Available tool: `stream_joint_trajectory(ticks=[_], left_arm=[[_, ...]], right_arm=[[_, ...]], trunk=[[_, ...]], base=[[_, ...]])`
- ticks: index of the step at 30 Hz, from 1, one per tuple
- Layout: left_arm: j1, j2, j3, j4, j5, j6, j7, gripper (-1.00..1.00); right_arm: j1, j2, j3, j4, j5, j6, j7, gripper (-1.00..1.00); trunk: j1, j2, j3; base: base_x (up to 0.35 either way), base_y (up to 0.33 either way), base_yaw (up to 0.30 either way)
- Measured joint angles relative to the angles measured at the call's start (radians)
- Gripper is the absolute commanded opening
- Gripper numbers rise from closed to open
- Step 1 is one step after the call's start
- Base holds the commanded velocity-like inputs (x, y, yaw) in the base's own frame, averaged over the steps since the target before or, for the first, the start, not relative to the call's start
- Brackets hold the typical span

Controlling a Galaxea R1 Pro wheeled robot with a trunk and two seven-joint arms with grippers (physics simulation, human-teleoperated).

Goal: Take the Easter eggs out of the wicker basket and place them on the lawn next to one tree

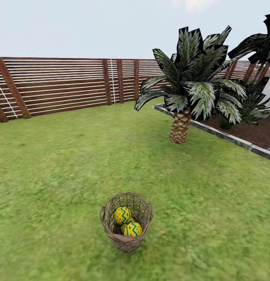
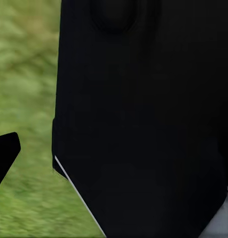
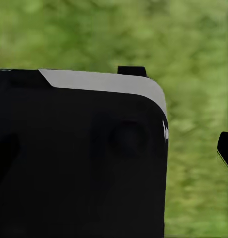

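On the lawn [image 1: 52,175] sits the wicker basket [image 1: 126,222] holding Easter eggs [image 1: 122,214] (either claw's state: cannot tell).

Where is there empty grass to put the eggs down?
Open lawn lies all around the wicker basket, up to the fence and the palm. It is crowded only inside the basket, where the eggs touch.

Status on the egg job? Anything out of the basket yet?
Done: nothing yet. Three Easter eggs are visible inside the wicker basket on the lawn; the third is partly hidden behind the other two. In hand: nothing; the wrist views show dark robot body over grass. Left: lift out every egg and set them beside one tree. No grey-trunked tree in sight, just a palm.
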Motion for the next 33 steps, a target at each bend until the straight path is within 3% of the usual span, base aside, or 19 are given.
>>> stream_joint_trajectory(ticks=[33], left_arm=[[0.000,0.000,0.000,0.000,0.000,0.000,0.000,1.00]], right_arm=[[0.000,0.000,0.000,0.000,0.000,0.000,0.000,1.00]], trunk=[[0.000,0.000,0.000]], base=[[0.326,0.000,0.000]])
